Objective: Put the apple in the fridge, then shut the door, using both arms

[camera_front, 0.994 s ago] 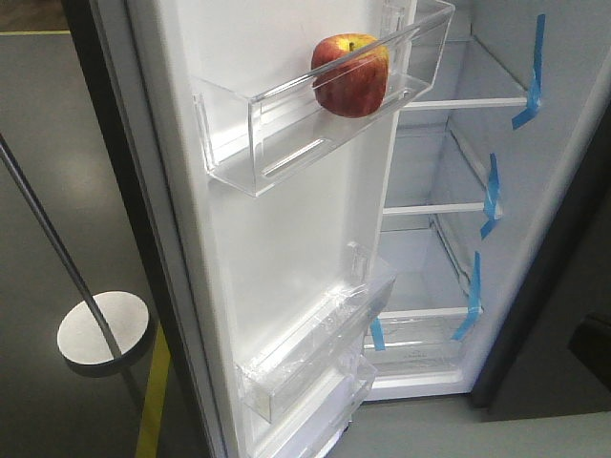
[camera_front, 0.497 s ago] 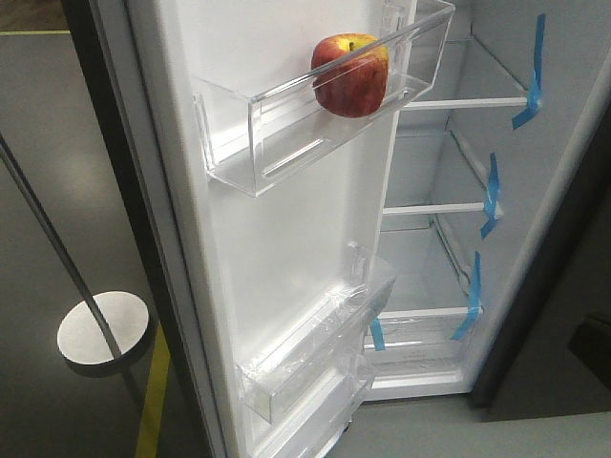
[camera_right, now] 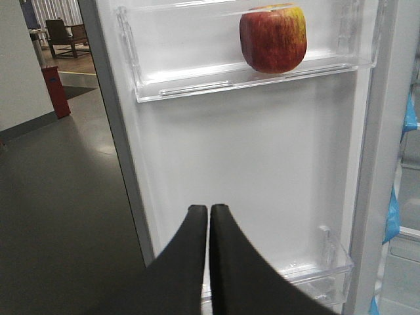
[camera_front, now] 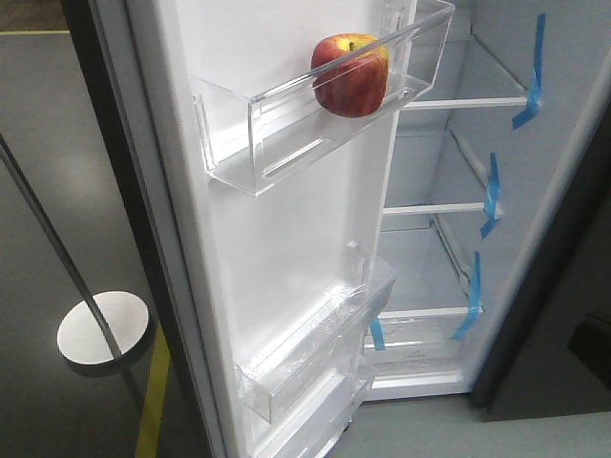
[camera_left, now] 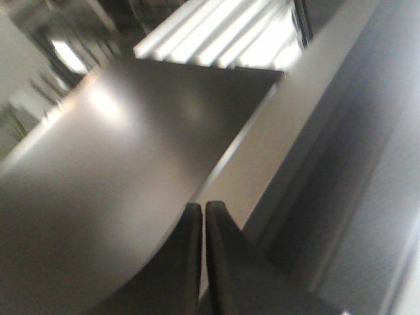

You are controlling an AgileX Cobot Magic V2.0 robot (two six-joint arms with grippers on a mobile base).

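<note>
Door [camera_front: 286, 248] of the fridge [camera_front: 563, 124]: standing wide open, with the white inner liner turned toward the front camera. Apple [camera_front: 350, 76]: upright, stem dimple on top, seated in the upper bin [camera_front: 258, 143] on the door, behind that bin's clear front wall and at the end nearest the fridge interior. No gripper is in contact with it. A lower bin [camera_front: 305, 367] of clear plastic is fixed further down the door. Past the door's inner edge the white interior shows glass shelves [camera_front: 458, 100] one above another, each with a strip of blue tape [camera_front: 492, 196] at its far end from the door. Right gripper [camera_right: 209, 213]: the two black fingers are pressed together with nothing held. It points at the door's inner liner, below the upper bin and well apart from the apple. Left gripper [camera_left: 202, 213]: its fingers are likewise pressed together, holding nothing, and it is seen against a flat dark grey surface [camera_left: 118, 170] with a paler edge beside it. That view is blurred, so it cannot be told whether the gripper touches the surface, nor whether the surface is the door's outer face. On the outer side of the door, the dark floor [camera_front: 57, 143] carries a round base [camera_front: 103, 327] with a slanted pole [camera_front: 48, 239] rising from it, and a yellow line [camera_front: 153, 401] runs near the door's lower edge.
</note>
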